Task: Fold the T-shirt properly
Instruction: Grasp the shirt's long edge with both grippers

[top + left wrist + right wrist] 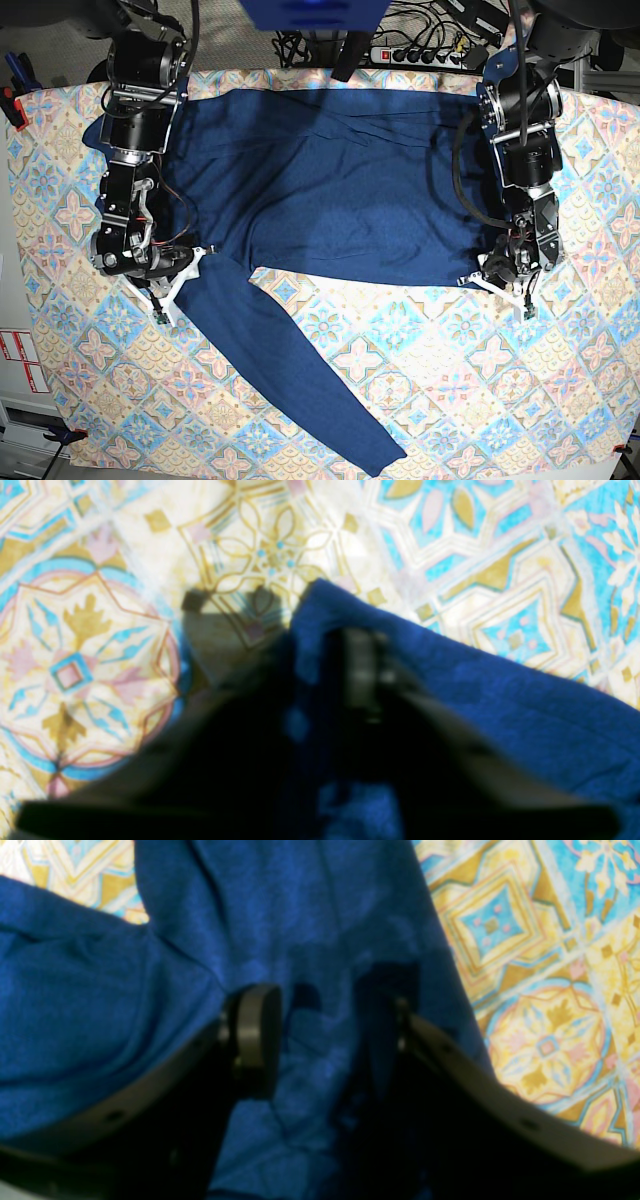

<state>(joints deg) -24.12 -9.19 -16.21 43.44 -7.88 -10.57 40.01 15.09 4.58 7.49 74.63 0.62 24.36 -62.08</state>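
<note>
A pastel tiled tablecloth point(420, 390) covers the table, and the shirt point(330, 180) lies spread flat on it, body along the far edge and one long sleeve running out diagonally toward the near edge. Judging by this, folding has hardly begun: no part of the body is turned over, the sleeve is still stretched out, and only the far sleeve is folded in over the body. The left claw point(507, 283) sits at the shirt's near corner on the base view's right; its wrist view shows the jaws drawn close with blue cloth bunched between them, so it appears to be pinching that corner, though blur leaves the grip uncertain. The right claw point(330, 1035) hovers over the shirt where the sleeve leaves the body, jaws wide apart, both pads clear of the cloth, holding nothing.
</note>
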